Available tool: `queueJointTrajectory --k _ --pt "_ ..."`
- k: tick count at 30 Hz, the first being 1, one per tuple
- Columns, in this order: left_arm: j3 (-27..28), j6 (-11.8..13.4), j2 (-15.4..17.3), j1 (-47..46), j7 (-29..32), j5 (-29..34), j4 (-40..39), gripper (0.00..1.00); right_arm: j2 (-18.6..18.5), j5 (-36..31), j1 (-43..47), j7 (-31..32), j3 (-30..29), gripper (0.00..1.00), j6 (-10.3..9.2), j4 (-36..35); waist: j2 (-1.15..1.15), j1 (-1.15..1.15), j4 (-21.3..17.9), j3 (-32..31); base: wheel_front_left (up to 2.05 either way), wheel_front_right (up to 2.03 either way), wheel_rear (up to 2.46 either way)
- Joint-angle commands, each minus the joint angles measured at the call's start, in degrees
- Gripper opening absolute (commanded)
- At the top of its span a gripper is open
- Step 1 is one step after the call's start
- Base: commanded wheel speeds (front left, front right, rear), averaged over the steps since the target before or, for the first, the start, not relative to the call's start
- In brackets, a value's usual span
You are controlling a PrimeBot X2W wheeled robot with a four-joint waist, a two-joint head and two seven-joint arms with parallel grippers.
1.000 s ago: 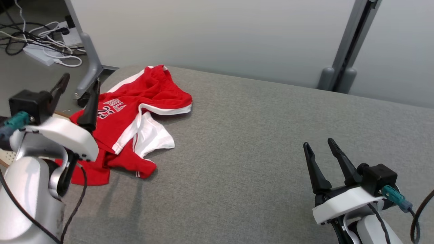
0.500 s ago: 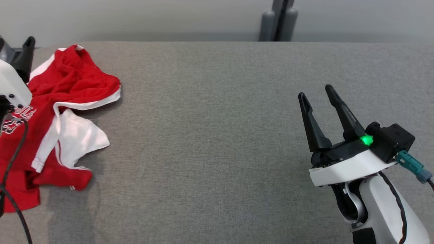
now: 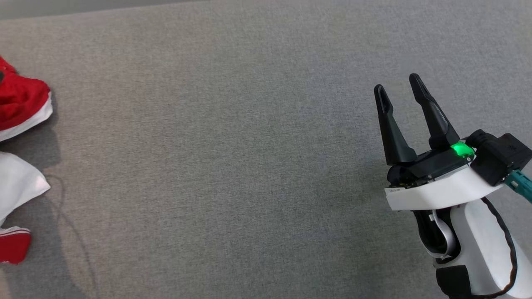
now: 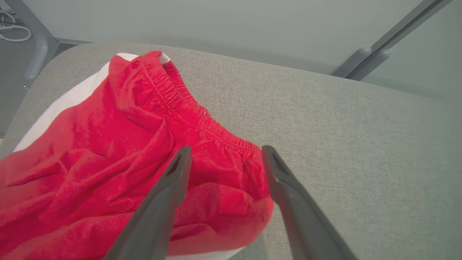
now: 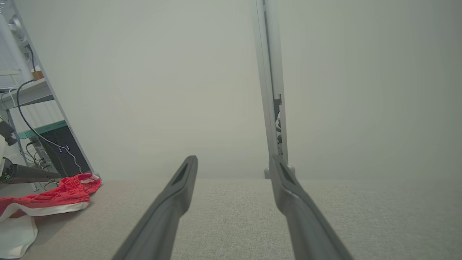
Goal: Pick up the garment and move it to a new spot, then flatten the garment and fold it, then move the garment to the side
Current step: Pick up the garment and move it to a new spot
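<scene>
Garment lies crumpled below the spread left fingers.

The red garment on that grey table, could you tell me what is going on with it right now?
A two-armed robot is about to start on the red and white garment, which lies crumpled at the left end of the padded table. The left tool is poised over the red fabric, open and holding nothing. The right tool is also open and empty, over bare table well apart from the garment. Nothing has been lifted yet.
</scene>
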Motion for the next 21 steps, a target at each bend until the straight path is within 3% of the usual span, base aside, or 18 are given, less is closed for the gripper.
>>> queueJointTrajectory --k 1,14,15,16,17,19,21 --pt "-0.3 -0.1 0.8 -1.4 0.6 -0.6 1.6 1.00 0.1 0.3 -1.0 -0.3 -0.1 1.00 0.13 -0.3 0.00 0.00 -2.6 2.8 0.00 0.00 0.00" --pt "-5.6 -0.1 1.3 -2.4 7.7 -2.9 9.4 1.00 0.4 0.3 -1.9 -0.3 -0.5 1.00 0.13 -0.9 0.00 0.00 -4.7 5.3 0.00 0.00 0.00" --pt "-6.0 -0.1 1.5 -2.4 7.9 -3.1 9.3 0.80 0.4 0.3 -1.9 -0.3 -0.4 1.00 0.13 -0.8 0.00 0.00 -4.7 5.3 0.00 0.00 0.00" --pt "-6.4 -0.1 1.6 -2.4 7.6 -3.2 9.1 0.44 0.4 0.3 -1.9 -0.3 -0.4 1.00 0.13 -0.7 0.00 0.00 -4.7 5.3 0.00 0.00 0.00" --pt "-6.4 -0.1 1.6 -2.4 7.6 -3.2 9.1 0.44 0.4 0.3 -1.9 -0.3 -0.4 1.00 0.13 -0.7 0.00 0.00 -4.7 5.3 0.00 0.00 0.00" --pt "-7.5 -0.1 1.9 -2.1 6.8 -3.4 8.0 0.00 0.5 0.3 -1.8 -0.3 -0.3 1.00 0.13 -0.5 0.00 0.00 -4.5 5.1 0.00 0.00 0.00" --pt "-8.6 -0.1 2.4 -1.7 6.0 -3.6 7.1 0.00 0.5 0.3 -1.7 -0.3 -0.1 1.00 0.13 -0.2 0.00 0.00 -4.4 4.8 0.00 0.00 0.00"
